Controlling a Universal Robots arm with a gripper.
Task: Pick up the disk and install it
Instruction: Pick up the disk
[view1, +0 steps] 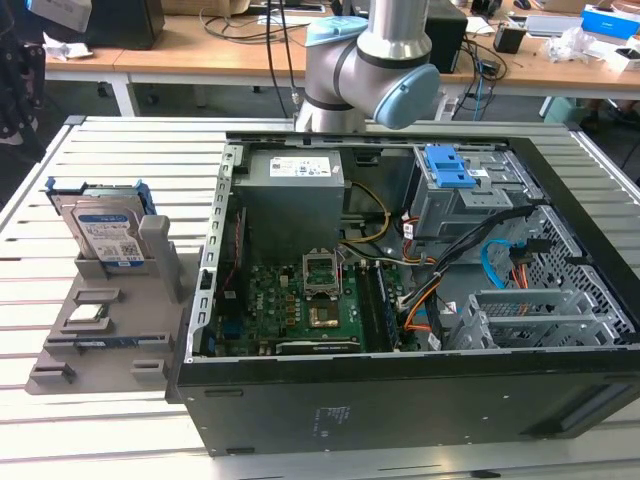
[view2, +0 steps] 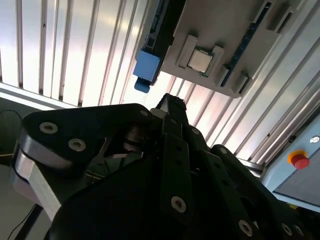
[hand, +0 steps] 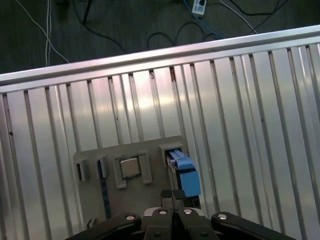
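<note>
In the first wrist view the gripper (hand: 173, 194) is cut off by the frame edge behind its fingertips. Its dark body covers the near end of the disk (hand: 186, 172) and of the grey holder (hand: 111, 151) just ahead of it. The disk stands edge-on there, so its label face is hidden. In the second wrist view the disk, beyond the fingertips, runs out of frame. In the exterior view the arm (view1: 380, 60) is cut off by the upper edge, and the holder's slot hides the disk's lower part.
</note>
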